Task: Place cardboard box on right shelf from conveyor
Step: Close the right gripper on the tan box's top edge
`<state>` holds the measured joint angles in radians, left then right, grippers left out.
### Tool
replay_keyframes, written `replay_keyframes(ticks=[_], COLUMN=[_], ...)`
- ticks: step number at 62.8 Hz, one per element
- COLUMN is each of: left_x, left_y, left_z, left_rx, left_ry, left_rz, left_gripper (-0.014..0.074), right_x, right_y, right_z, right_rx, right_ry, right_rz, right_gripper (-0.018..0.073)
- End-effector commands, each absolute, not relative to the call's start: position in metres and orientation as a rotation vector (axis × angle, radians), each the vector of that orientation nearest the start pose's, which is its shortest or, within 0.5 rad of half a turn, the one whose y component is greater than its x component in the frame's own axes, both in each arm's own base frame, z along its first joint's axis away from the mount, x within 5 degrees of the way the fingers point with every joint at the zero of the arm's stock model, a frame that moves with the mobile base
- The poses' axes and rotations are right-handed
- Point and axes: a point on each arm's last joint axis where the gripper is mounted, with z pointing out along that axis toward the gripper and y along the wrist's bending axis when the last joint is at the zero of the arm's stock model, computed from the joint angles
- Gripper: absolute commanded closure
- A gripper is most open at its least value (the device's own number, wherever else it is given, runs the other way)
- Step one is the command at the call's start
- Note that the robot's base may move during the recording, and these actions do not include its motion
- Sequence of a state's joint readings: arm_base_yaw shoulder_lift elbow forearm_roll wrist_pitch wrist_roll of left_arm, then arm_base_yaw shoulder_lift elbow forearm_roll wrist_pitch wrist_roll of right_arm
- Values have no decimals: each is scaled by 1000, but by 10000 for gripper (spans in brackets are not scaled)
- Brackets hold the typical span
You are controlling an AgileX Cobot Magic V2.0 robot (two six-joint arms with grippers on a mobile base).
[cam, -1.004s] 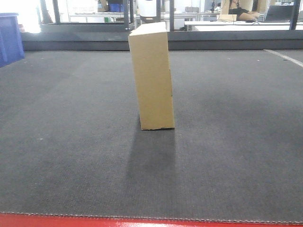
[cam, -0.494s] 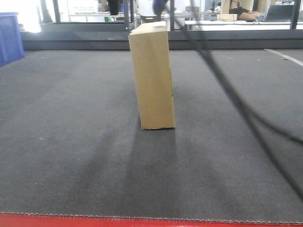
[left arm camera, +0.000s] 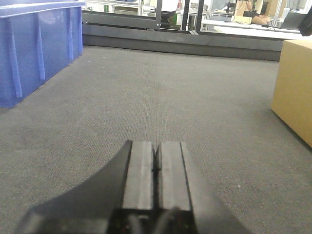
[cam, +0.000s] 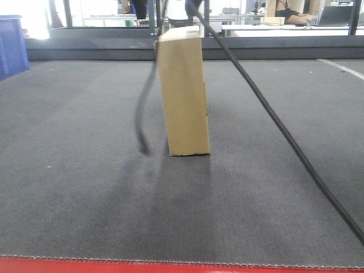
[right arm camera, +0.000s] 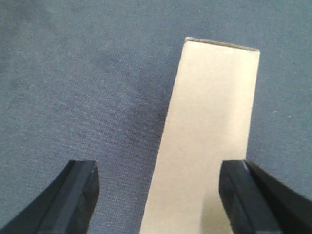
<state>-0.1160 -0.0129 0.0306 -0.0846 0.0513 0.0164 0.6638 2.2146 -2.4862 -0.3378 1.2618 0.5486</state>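
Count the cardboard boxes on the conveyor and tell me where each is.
1. The cardboard box stands upright mid-belt on the conveyor, under the open fingers of the right gripper. Others may sit outside the views.

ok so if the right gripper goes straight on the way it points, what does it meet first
Most likely the cardboard box, which lies directly ahead between the open jaws of the right gripper. The gap to it is hard to judge.
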Motion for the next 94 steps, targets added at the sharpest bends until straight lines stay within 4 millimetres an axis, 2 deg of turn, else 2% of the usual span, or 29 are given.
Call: replay_keyframes(ticks=[1,14,23,33,44,71,87,94], left_x=[55,55,55,55,55,55,55,55], left_y=[-6,-6,-6,-6,-6,-6,-6,-6], left_z=[209,209,209,209,209,209,209,209], left_rx=[27,27,27,27,27,27,27,27], left_ry=[1448,1448,1448,1448,1448,1448,1448,1448], left_rz=[-161,-161,-161,-161,-161,-161,-161,-161], left_gripper=[715,715,715,715,715,715,715,715], right_x=[378,372,367,367,374,388,395,395], right_y=[250,245,238,238,243,247,249,251], right_z=[414,426,427,416,399,371,340,333], right_rx=[-72,-72,-120,-106,-25,12,3,-7], right_ry=[2330,2307,2308,2353,2394,2437,2518,2542], right_rz=[89,96,24,13,43,37,36,46], right_gripper=[-45,-45,-45,-45,-45,-45,-44,17])
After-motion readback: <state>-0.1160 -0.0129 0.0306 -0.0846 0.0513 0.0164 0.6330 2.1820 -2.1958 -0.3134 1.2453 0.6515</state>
